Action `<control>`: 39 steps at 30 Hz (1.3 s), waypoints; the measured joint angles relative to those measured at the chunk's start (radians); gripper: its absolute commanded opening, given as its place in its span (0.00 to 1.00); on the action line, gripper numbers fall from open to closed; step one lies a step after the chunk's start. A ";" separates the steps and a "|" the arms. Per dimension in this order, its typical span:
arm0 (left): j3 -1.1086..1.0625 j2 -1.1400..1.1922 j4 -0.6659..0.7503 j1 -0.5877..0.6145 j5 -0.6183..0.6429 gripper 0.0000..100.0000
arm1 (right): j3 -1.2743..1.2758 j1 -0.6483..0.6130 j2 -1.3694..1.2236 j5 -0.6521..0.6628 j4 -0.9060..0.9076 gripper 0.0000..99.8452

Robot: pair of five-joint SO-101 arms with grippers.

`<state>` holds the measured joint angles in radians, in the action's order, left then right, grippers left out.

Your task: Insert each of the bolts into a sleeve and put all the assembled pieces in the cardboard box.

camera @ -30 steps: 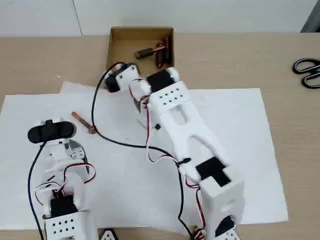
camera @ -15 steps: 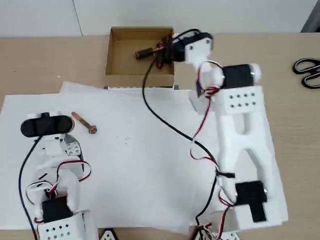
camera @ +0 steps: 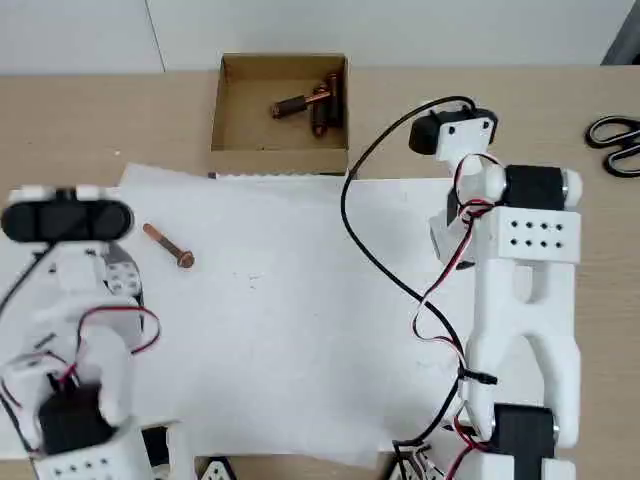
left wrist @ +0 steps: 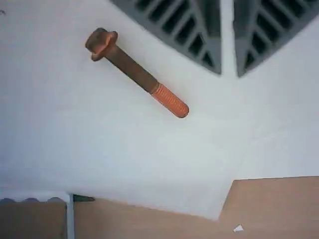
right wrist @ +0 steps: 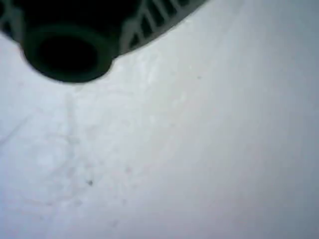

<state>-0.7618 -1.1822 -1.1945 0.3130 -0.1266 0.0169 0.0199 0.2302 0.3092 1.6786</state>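
Observation:
A rusty bolt (camera: 167, 246) lies alone on the white paper (camera: 300, 330) at the left. It lies a little beyond my left gripper's tips (left wrist: 229, 74) as bolt (left wrist: 134, 72), apart from them. My left gripper (camera: 120, 278) is just left of the bolt on the table, with its jaws almost together and nothing between them. The cardboard box (camera: 232, 110) stands at the back centre and holds a few brown assembled pieces (camera: 318, 100) in its right half. My right gripper (camera: 447, 232) hangs over the paper's right part, right of the box.
Black-handled scissors (camera: 615, 142) lie at the far right edge of the wooden table (camera: 100, 120). Black and red cables (camera: 390, 270) trail from the right arm over the paper. The paper's edge (left wrist: 227, 199) is in the left wrist view.
The right arm swung from the box's front left corner, over the box's right edge, then back to the right of the paper. The left arm shifted slightly left.

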 measured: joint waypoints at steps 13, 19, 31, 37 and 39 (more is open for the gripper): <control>0.730 0.813 -0.382 0.000 -0.068 0.01 | 0.178 0.003 0.173 0.000 0.000 0.00; 0.818 1.042 -0.405 0.000 -0.135 0.01 | 0.287 0.002 0.238 0.000 0.000 0.00; 1.054 1.447 -0.453 0.002 -0.721 0.06 | 0.331 0.002 0.265 0.000 -0.029 0.00; 1.289 1.577 -0.480 -0.031 -1.007 0.08 | 0.407 0.002 0.267 0.000 -0.071 0.00; 1.330 1.610 -0.511 -0.049 -1.089 0.08 | 0.437 0.002 0.267 0.000 -0.083 0.00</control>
<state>0.5685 0.4273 -1.7054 0.2639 -1.2160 0.4542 0.0215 0.4971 0.3092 1.5957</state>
